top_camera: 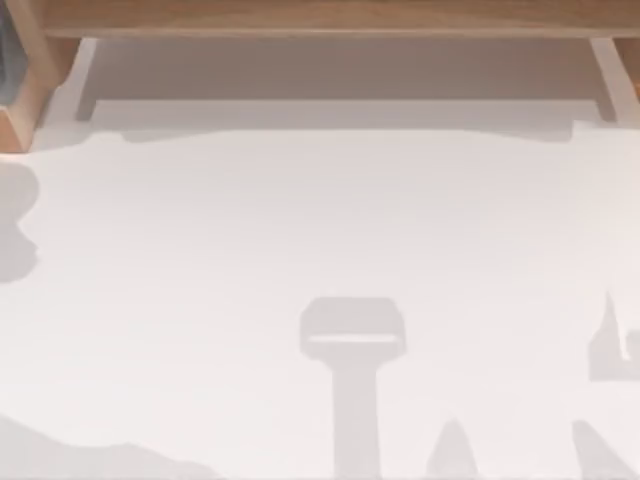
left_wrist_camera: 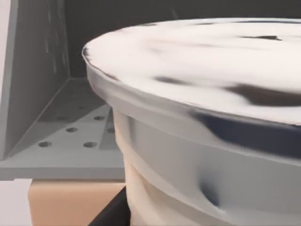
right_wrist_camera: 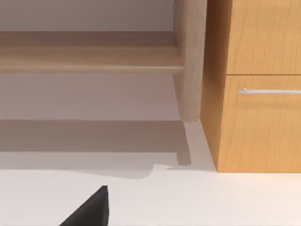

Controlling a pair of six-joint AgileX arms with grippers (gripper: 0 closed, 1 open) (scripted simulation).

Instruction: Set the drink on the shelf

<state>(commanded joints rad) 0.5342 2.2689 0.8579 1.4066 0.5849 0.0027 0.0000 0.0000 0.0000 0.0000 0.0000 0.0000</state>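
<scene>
While the clear plastic cup with its white round lid (left_wrist_camera: 197,94) looms against the left wrist camera, likely carried, I cannot tell the left gripper's state; the wide light-brown wooden shelf (top_camera: 330,18) waits along the table's far edge.

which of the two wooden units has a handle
The orange-brown cabinet beside the shelf: a silver bar handle crosses its front. The paler shelf is plain planks.
</scene>
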